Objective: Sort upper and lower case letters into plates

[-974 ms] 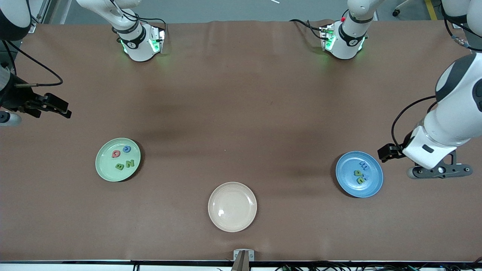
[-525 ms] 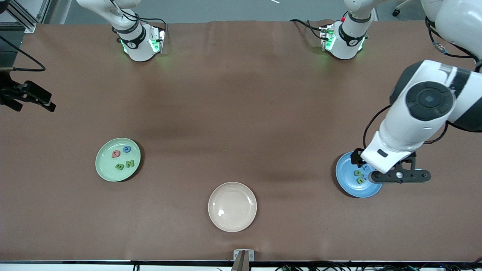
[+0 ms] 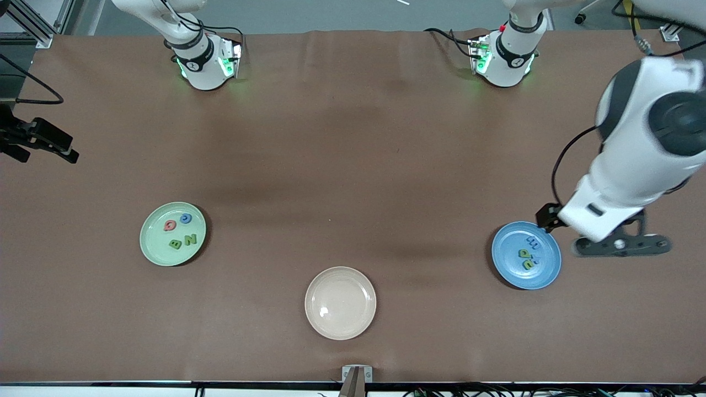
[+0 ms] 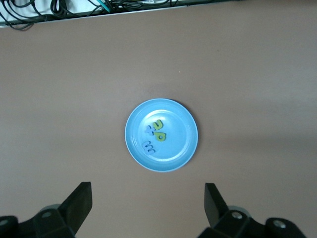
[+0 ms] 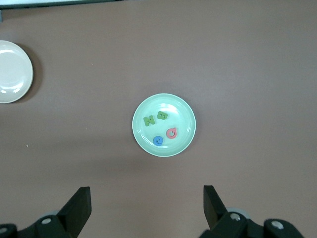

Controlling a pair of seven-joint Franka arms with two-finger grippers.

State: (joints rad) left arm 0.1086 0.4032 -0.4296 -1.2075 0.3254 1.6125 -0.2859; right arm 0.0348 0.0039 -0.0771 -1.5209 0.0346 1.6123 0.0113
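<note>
1. While both arms are raised above the brown table (image 3: pixel 353 165), the round pale mint green plate (image 3: pixel 172 234) is seen toward the right arm's end, at about eight o'clock from the table's middle in the front view.
2. Four foam letters are held in that plate: a red one (image 3: pixel 170 225), a blue one (image 3: pixel 186 219), a green B (image 3: pixel 175 243) and a green N (image 3: pixel 190 239).
3. The round medium blue plate (image 3: pixel 526 255) is found toward the left arm's end, at about four o'clock.
4. In it lie a pale blue m (image 3: pixel 533 241) and two green letters (image 3: pixel 525 257), too small to be read.
5. A round cream-beige plate (image 3: pixel 340 302) is set at six o'clock, nearest the front camera, with nothing seen in it.
6. The left gripper (image 4: pixel 147 204) is held high, just beside the blue plate's edge, its fingers spread wide with nothing between them.
7. The right gripper (image 5: pixel 146 205) is held high near the table's edge, its fingers likewise spread apart and gripping nothing.
</note>
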